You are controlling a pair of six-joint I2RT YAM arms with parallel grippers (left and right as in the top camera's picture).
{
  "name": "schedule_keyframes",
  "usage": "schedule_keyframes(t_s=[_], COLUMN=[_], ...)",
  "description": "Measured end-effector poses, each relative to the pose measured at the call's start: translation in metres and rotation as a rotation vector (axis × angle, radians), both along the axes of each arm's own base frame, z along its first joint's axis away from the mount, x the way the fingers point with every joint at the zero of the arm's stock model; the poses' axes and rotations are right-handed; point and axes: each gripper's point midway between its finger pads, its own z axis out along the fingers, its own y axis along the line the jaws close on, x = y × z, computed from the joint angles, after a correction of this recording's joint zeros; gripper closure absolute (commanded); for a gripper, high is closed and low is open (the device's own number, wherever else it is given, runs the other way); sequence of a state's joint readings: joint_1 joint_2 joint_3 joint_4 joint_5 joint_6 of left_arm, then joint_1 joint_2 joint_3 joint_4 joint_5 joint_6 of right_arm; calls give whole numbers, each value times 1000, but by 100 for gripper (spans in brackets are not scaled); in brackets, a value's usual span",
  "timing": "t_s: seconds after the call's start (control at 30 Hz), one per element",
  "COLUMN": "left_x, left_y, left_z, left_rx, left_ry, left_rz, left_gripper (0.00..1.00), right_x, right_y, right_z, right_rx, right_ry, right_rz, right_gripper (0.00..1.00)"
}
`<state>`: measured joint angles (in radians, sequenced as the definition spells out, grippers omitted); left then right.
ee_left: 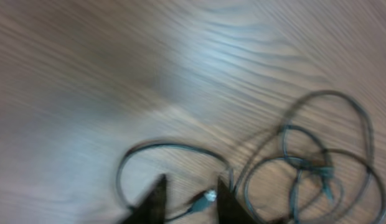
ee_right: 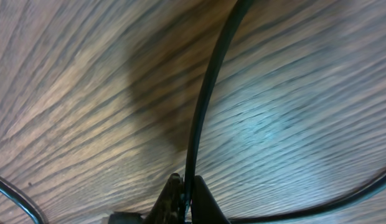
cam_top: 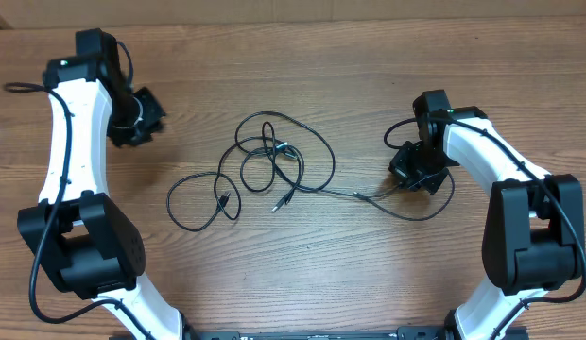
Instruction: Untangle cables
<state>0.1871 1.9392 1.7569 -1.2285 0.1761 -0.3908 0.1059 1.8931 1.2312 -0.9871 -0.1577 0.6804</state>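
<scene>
The cables (cam_top: 274, 151) lie as thin black loops with small plugs in the middle of the wooden table. My left gripper (cam_top: 137, 121) hovers up and left of them, apart from them. In the left wrist view it (ee_left: 192, 186) is open, and a silver-tipped plug (ee_left: 205, 198) shows through the gap, lying on the table beyond. The rest of the tangle (ee_left: 317, 165) spreads to the right. My right gripper (cam_top: 413, 173) sits at the right end of the bunch. It (ee_right: 187, 186) is shut on a black cable (ee_right: 205, 93) that runs straight up from the fingers.
One strand (cam_top: 354, 194) stretches from the right gripper to the loops. Another strand (cam_top: 421, 216) curves below the right gripper. The arm bases (cam_top: 85, 250) (cam_top: 534, 236) stand at the front left and right. An arm wire (cam_top: 19, 88) trails at the far left.
</scene>
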Motion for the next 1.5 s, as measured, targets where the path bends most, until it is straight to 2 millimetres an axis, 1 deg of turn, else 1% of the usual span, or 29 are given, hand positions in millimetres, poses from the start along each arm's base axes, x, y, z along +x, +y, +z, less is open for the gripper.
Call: schedule_keyframes(t_s=[0.07,0.13,0.2,0.27,0.3,0.33,0.4,0.47,0.6,0.67,0.77,0.83,0.9,0.97,1.1,1.23,1.27,1.37,1.43,1.5], left_x=[5,7,8,10,11,11,10,7,-1,-6,-11,-14,-17,-20,-22,-24,-25,-29,-32,-36], left_y=[-21,-45,-73,-101,-120,-134,-166,-194,-244,-265,-289,-300,-309,-313,-316,-315,-315,-315,-317,-318], left_z=[-2,-2,-1,1,2,3,3,3,3,3,2,-6,-18,-31,-55,-78,-83,-96,-101,-106], left_rx=[-75,-131,-160,-169,-168,-165,-148,-118,-50,-33,-34,-36,-36,-35,-35,-38,-41,-48,-52,-53], left_ry=[-41,-71,-96,-127,-147,-159,-185,-206,-254,-276,-300,-294,-275,-247,-192,-140,-127,-92,-73,-55], left_rz=[-105,-214,-329,-433,-497,-543,-641,-725,-862,-912,-964,-990,-1010,-1022,-1030,-1032,-1032,-1036,-1040,-1038], left_gripper=[45,41,39,34,32,30,30,30,32,32,32,31,31,31,34,38,41,45,48,49], right_x=[0,0,0,-1,-1,-1,-1,-1,-1,-1,-1,0,1,1,1,2,2,2,2,2], right_y=[0,1,1,1,1,1,1,1,2,5,13,20,30,38,46,49,50,51,51,51], right_z=[0,0,0,0,0,0,0,0,0,1,3,5,8,11,15,16,16,17,17,17], right_rx=[2,3,3,3,3,3,3,3,10,29,76,123,184,234,286,307,310,317,319,320], right_ry=[1,1,1,2,2,2,2,2,1,-3,-11,-25,-40,-48,-59,-69,-71,-72,-73,-73], right_rz=[0,1,2,3,3,3,3,3,11,34,75,112,150,176,203,214,216,220,221,223], right_gripper=[96,96,96,96,96,96,96,96,96,96,96,96,96,96,96,96,96,96,96,96])
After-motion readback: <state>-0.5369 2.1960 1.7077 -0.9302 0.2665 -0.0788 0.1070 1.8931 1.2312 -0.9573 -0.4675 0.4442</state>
